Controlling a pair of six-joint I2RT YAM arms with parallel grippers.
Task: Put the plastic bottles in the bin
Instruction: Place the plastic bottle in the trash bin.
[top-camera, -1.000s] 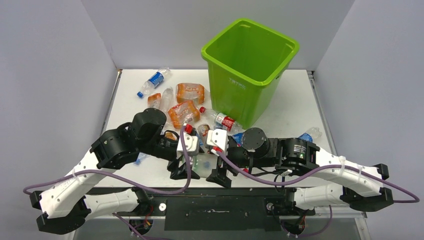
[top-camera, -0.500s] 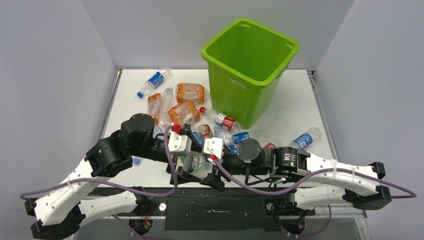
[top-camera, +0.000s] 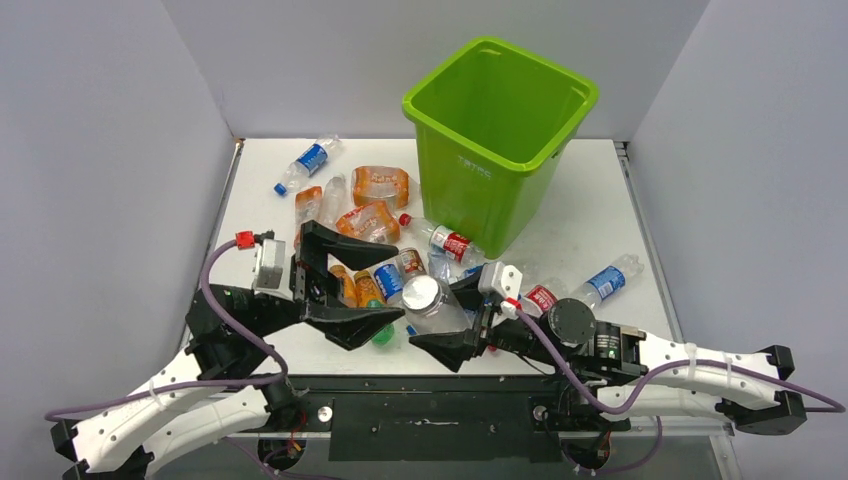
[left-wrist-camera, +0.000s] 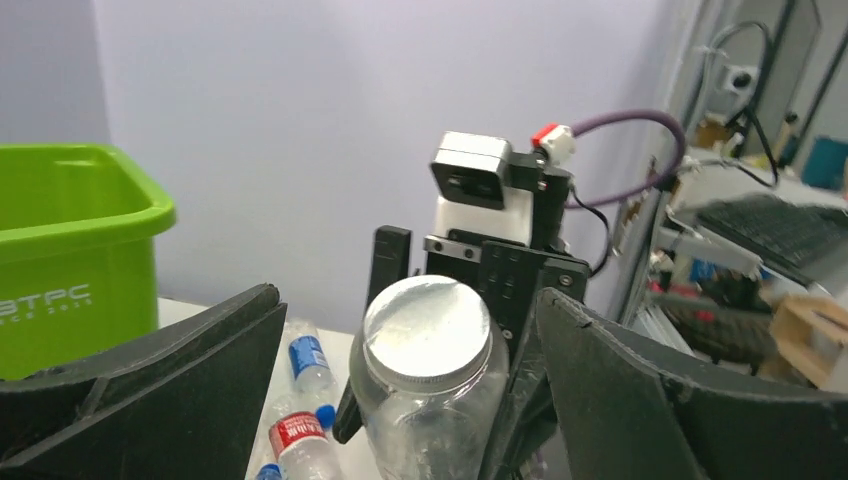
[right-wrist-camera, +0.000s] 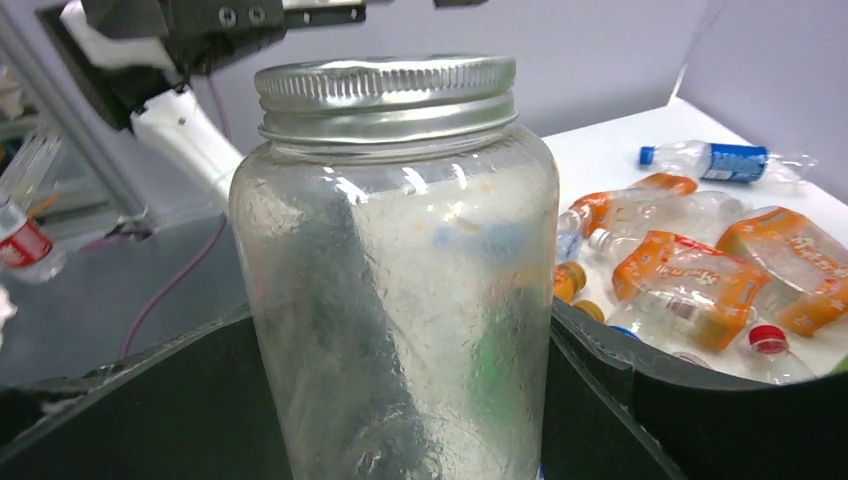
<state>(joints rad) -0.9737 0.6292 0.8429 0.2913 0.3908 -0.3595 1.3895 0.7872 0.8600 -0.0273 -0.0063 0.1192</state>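
Observation:
A clear jar (top-camera: 432, 310) with a silver screw lid is held well above the table, my right gripper (top-camera: 455, 318) shut on its body. In the right wrist view the jar (right-wrist-camera: 400, 280) fills the space between both black fingers (right-wrist-camera: 150, 410). My left gripper (top-camera: 395, 285) stands wide open beside the lid, touching nothing; the left wrist view shows the jar (left-wrist-camera: 425, 340) with gaps on both sides. Crushed plastic bottles (top-camera: 365, 220) lie in a heap left of the lime-green bin (top-camera: 500, 130). One blue-labelled bottle (top-camera: 610, 280) lies to the right.
The bin stands at the back centre, close to the rear wall. Grey walls close off the left, right and back of the white table (top-camera: 600, 200). A lone blue-labelled bottle (top-camera: 310, 160) lies at the back left. Orange-labelled bottles (right-wrist-camera: 690, 280) lie behind the jar.
My left gripper has opened, let go of the jar and moved up. My right gripper has closed on the jar, and its arm has shifted right.

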